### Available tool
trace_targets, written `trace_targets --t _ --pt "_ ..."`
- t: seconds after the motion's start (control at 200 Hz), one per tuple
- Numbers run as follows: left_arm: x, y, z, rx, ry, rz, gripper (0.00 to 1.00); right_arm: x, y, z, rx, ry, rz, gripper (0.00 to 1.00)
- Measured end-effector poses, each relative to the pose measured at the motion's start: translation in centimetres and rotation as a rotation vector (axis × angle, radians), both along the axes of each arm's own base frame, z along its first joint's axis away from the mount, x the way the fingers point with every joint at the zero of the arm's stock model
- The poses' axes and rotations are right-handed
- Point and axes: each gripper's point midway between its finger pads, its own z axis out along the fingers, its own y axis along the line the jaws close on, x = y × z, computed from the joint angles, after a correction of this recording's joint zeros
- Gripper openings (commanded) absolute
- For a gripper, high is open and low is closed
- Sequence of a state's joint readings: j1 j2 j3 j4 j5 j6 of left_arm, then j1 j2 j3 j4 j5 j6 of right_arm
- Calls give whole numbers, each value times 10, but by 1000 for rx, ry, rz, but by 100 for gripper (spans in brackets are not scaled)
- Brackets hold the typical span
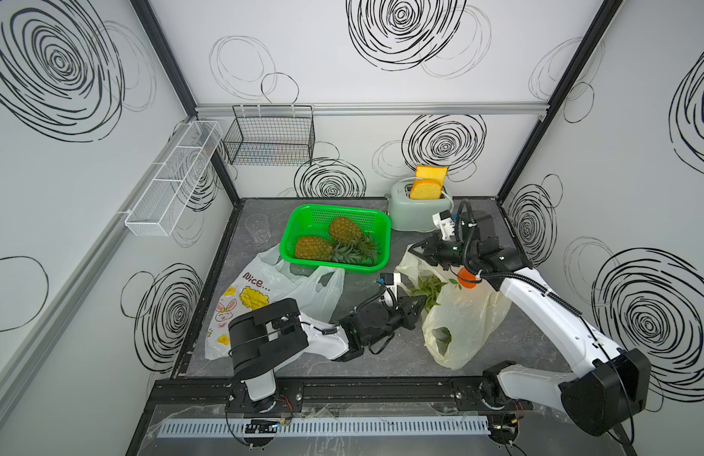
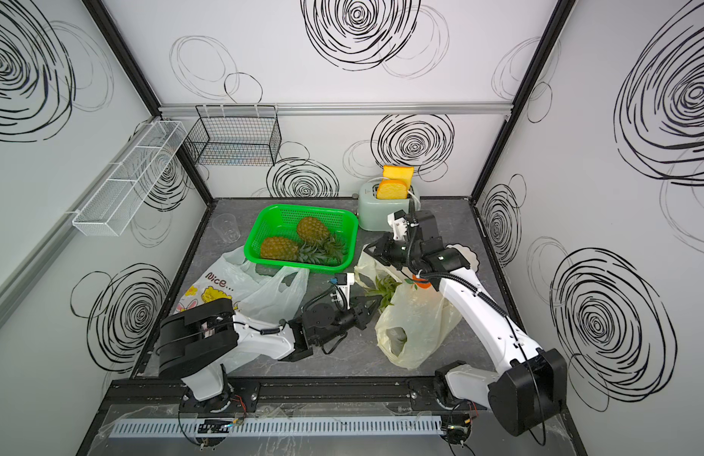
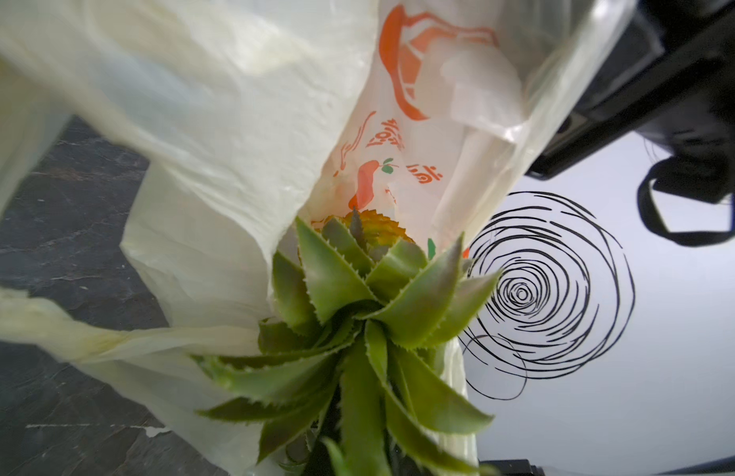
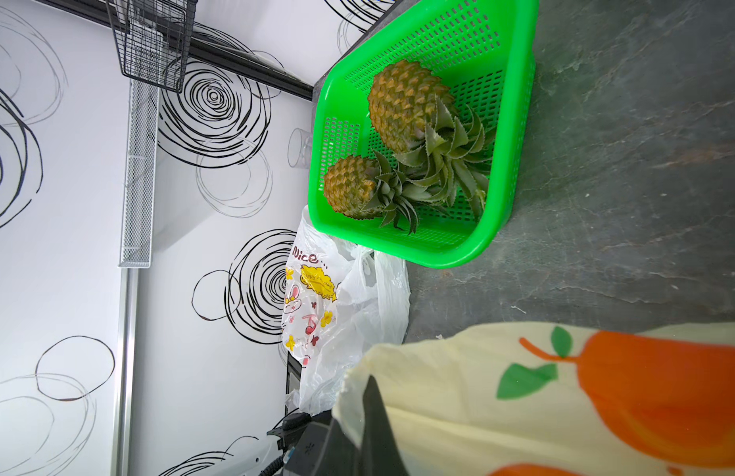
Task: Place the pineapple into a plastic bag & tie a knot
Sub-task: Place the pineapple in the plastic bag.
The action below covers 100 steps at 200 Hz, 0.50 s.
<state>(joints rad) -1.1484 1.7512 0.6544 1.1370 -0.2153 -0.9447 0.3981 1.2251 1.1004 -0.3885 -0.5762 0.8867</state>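
Partly bagged, pineapple crown [image 1: 428, 290] between left fingers [image 1: 416, 304]

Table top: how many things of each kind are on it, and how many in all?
Pineapples: 3
Plastic bags: 2
Green basket: 1
Toaster: 1
Bread slices: 2
Clear cup: 1
Total: 10

- Looking down from above the front edge of the bench [image 1: 401, 363] in both top views, sharing everything.
- Left wrist: peering closely into the cream bag [image 3: 233, 123].
- Right wrist: facing the green basket [image 4: 522, 144] over that bag.
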Motion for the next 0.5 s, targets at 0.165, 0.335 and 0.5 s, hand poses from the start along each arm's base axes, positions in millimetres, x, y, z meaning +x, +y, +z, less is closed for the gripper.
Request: trace_targets --t 0.165,0.335,0.5 --pt "11 26 -18 0 7 101 0 1 -3 -4 -27 -9 -5 0" --pt "19 56 -43 56 25 181 0 1 -13 -16 -94 -4 -19 0" --pt "22 57 -40 48 20 197 0 -2 -10 -16 -95 -5 -3 0"
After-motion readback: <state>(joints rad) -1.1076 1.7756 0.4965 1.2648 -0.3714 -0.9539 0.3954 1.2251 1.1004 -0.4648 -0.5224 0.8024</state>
